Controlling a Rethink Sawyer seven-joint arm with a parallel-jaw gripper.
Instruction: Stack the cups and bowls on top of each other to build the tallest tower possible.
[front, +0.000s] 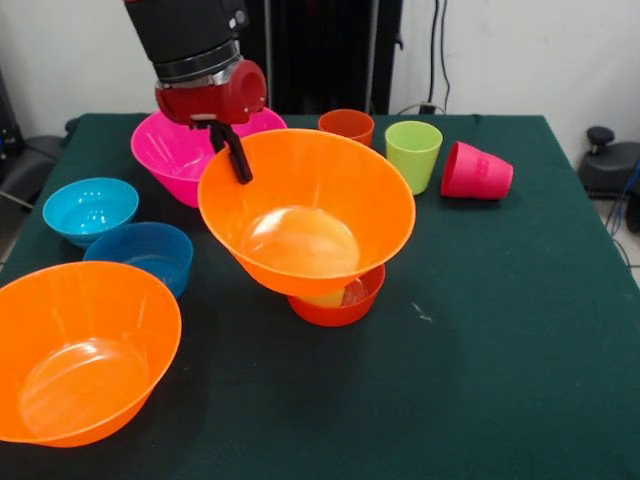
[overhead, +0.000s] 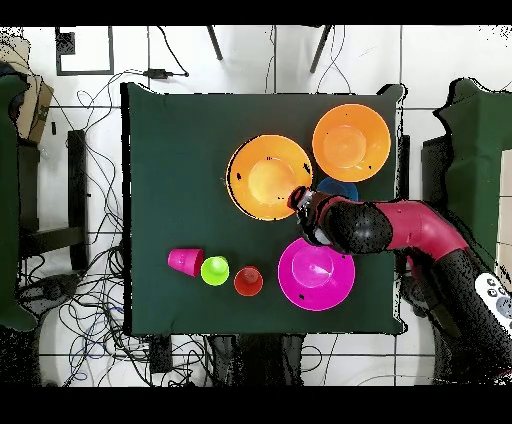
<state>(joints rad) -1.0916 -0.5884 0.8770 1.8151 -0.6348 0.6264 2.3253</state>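
The end effector pinches the held orange bowl's rim at ten o'clock. It sits tilted on the small red-orange bowl at surface centre. Released off-centre, I judge it could slide off and tip toward four o'clock.

Worktop: dark green cloth. Arm: black, red wrist; jaws black. Big bowls: two orange, one tilted, one at the worktop's edge; one magenta. Small bowls: red-orange with something pale yellow showing inside, light blue, darker blue. Cups: orange, lime green, red-pink with faint ribbing, on its side. All plastic looks translucent, plain, no prints. Floor in overhead view: white tiles, black cables.
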